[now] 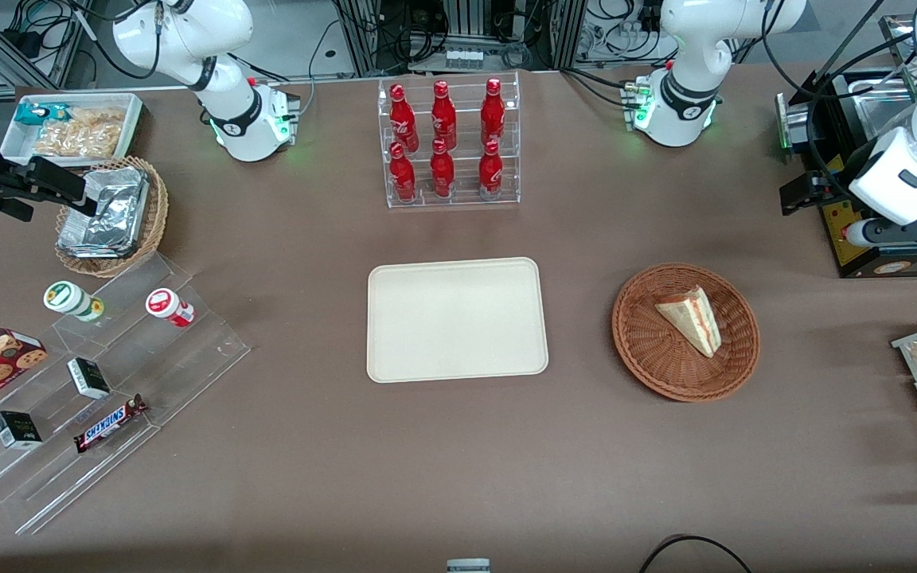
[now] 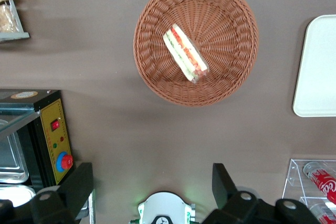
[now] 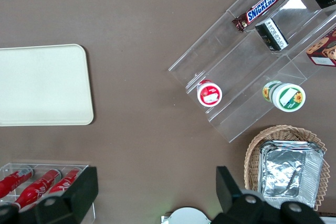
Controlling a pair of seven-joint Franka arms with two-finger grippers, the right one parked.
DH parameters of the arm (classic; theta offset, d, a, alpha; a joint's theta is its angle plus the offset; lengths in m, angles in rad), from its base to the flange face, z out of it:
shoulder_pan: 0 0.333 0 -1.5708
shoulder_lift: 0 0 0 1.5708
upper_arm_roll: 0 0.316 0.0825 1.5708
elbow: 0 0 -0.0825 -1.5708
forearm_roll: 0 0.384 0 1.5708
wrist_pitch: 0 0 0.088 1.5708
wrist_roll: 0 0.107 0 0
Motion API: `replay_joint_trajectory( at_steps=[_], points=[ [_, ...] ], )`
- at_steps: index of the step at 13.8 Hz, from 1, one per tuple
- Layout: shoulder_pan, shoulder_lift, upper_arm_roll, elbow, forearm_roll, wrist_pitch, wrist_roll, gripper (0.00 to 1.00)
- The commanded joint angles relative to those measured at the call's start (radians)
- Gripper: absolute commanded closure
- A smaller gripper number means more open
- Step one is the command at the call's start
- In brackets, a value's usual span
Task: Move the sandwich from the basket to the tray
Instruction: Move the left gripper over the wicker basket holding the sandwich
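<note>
Brown tabletop lies bare between tray and basket holding the sandwich; pincer hovers high, wide open, empty.

Front cam: sandwich lies in the basket, cut edge with red and green filling facing the working arm's end of the table. Tray sits mid-table, bare, well apart from the basket. Gripper hangs raised near the black machine at the working arm's end, farther from the camera than the basket, nothing in it. Bottle rack with six red bottles stands farther from the camera than the tray. Clear stepped shelf with snacks lies toward the parked arm's end.
</note>
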Motion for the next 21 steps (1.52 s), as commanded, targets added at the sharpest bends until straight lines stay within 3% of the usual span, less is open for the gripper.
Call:
replay_joint_trajectory(
  at_steps=[1, 6, 14, 21],
  points=[
    [-0.001, -0.011, -0.004, -0.006, 0.011, 0.015, 0.008, 0.00],
    [-0.004, 0.010, -0.004, -0.071, 0.007, 0.044, 0.010, 0.00],
    [-0.013, 0.018, -0.006, -0.381, 0.007, 0.408, -0.010, 0.00],
    [-0.044, 0.043, -0.006, -0.567, 0.010, 0.698, -0.219, 0.00]
  ],
)
